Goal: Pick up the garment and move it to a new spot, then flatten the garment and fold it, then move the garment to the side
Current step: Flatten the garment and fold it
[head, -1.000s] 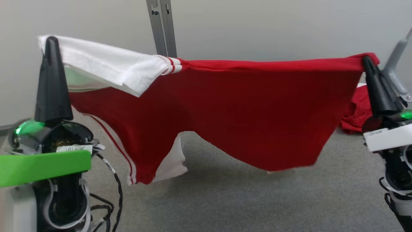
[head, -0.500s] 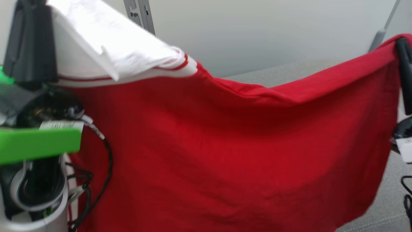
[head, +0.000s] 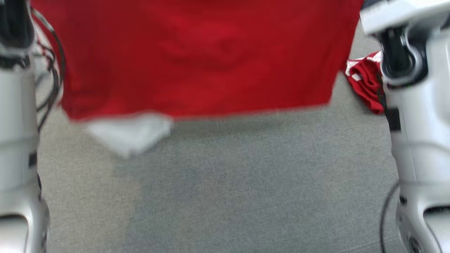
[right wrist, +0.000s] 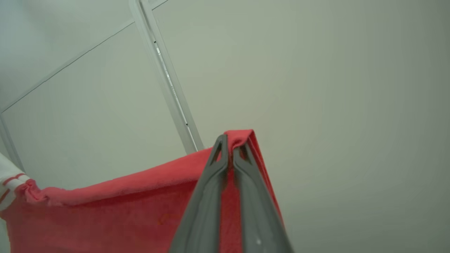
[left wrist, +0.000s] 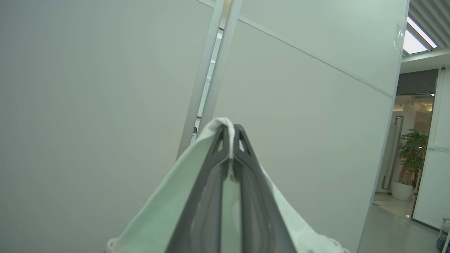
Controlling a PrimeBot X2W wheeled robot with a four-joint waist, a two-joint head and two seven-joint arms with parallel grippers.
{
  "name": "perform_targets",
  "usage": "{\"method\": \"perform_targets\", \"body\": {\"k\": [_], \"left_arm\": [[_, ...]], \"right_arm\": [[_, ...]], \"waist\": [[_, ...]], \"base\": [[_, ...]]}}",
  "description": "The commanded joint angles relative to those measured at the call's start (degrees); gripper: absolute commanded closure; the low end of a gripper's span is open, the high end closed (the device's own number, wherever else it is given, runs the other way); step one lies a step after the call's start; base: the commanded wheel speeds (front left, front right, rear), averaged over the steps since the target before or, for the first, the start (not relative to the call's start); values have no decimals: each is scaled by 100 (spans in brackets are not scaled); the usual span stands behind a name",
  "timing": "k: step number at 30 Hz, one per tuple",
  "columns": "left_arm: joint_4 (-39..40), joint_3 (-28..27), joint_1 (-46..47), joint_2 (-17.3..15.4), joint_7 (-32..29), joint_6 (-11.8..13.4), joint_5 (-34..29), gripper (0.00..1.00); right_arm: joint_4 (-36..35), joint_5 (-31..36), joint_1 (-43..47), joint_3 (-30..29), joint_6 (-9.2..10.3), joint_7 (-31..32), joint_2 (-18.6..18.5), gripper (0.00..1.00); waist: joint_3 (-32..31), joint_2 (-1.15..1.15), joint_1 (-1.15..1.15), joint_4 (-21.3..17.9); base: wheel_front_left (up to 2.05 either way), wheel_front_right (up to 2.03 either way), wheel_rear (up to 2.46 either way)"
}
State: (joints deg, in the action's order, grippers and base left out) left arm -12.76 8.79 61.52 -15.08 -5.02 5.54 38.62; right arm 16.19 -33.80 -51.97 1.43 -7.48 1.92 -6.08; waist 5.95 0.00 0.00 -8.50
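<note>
The garment (head: 197,59) is red with white parts and hangs in the air above the grey surface, stretched between my two arms. A white flap (head: 130,131) dangles below its lower hem. In the left wrist view my left gripper (left wrist: 230,130) is shut on a white edge of the garment (left wrist: 211,135), fingers pointing up toward the wall. In the right wrist view my right gripper (right wrist: 230,140) is shut on a red corner of the garment (right wrist: 239,134), and the cloth (right wrist: 105,211) sags away to the left. Pale forearms (head: 17,140) (head: 415,116) flank the head view.
A second red and white garment (head: 365,82) lies crumpled on the grey fabric surface (head: 228,182) at the right, beside my right arm. A pale wall with a metal rail (left wrist: 211,70) stands behind. Cables (head: 52,70) hang by my left arm.
The head view has tilted down, so the grippers have left it at the top. The garment has been lifted higher, its hem now hanging above the surface. Both grips held.
</note>
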Motion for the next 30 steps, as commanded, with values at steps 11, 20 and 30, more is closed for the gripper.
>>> {"method": "perform_targets", "body": {"k": [11, 20, 30], "left_arm": [[-2552, 108, 1670, 399, 1770, -719, -341, 100], [-3076, -268, 980, 592, 2031, -1095, -199, 100], [-1536, -840, -389, 912, 2020, -1305, 75, 100]], "right_arm": [[3109, 981, -2252, 128, -2, -1645, 255, 100], [3589, 726, -1635, 428, -2, -1713, 288, 100], [2414, -139, -563, 696, -2, -1712, 95, 100]], "waist": [[1195, 0, 0, 442], [2226, 0, 0, 642], [2259, 0, 0, 618]], "base": [[0, 0, 0], [0, 0, 0], [0, 0, 0]]}}
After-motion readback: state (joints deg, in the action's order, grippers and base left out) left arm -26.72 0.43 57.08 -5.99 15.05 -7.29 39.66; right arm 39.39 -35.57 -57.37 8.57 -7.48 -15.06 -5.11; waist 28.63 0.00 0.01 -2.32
